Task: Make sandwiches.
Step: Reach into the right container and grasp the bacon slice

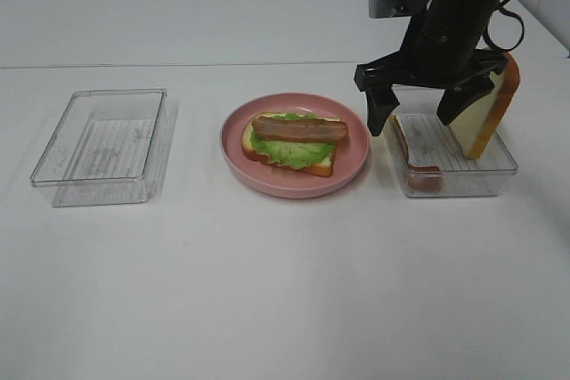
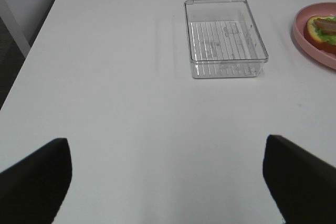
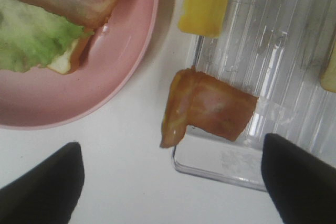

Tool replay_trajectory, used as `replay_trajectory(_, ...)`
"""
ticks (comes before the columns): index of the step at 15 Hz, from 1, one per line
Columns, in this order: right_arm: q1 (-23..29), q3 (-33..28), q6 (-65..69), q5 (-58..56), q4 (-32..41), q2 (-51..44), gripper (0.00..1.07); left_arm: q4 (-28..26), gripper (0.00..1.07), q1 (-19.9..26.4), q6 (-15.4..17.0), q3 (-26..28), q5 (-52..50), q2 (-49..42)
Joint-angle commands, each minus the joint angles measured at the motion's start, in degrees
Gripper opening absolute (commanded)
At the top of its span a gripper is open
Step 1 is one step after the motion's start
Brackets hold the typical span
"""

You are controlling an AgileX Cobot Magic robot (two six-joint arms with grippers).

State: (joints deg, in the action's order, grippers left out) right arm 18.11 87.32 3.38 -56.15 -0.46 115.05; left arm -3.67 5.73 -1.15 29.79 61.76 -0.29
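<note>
On the pink plate (image 1: pixel 356 166) lies an open sandwich (image 1: pixel 294 141): a bread slice, green lettuce (image 3: pixel 31 40) and a brown bacon strip (image 1: pixel 299 130) on top. My right gripper (image 1: pixel 414 117) hangs open above the right clear tray (image 1: pixel 463 175), holding nothing. In that tray a bread slice (image 1: pixel 488 113) leans upright against the far right side. A second bacon strip (image 3: pixel 210 108) drapes over the tray's corner nearest the plate, and a yellow cheese piece (image 3: pixel 206 1) stands at the tray's edge. My left gripper (image 2: pixel 168 182) is open over bare table; it does not show in the exterior view.
An empty clear tray (image 1: pixel 102 144) sits left of the plate, also in the left wrist view (image 2: pixel 226 38). The table is white, with a seam running across behind the trays.
</note>
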Motion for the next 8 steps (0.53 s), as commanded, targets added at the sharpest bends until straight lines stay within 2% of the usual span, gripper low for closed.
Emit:
replay_trajectory(1,-0.06,1.55,-0.34,-0.17,-0.69,3.04,0.83,-0.17,0.91,0.29,-0.11,-0.11,-0.17,-0.80)
replay_trajectory(3,-0.11,1.60,0.00,0.86,-1.09,5.50,0.67,-0.17,0.91,0.29,-0.11,-0.11,-0.17,-0.80)
replay_trajectory(4,-0.11,1.66,0.06,1.15,-1.09,5.73,0.63,-0.17,0.91,0.29,-0.11,-0.11,-0.17,-0.80)
replay_trajectory(5,-0.11,1.66,0.63,1.89,-1.38,6.13,0.53,-0.17,0.91,0.29,-0.11,-0.11,-0.17,-0.80)
replay_trajectory(7,-0.11,1.72,3.04,2.69,-4.53,6.19,0.17,-0.17,0.91,0.29,-0.11,-0.11,-0.17,-0.80)
replay_trajectory(8,-0.17,1.72,3.04,2.69,-4.98,6.19,0.03,-0.17,0.91,0.29,-0.11,-0.11,-0.17,-0.80)
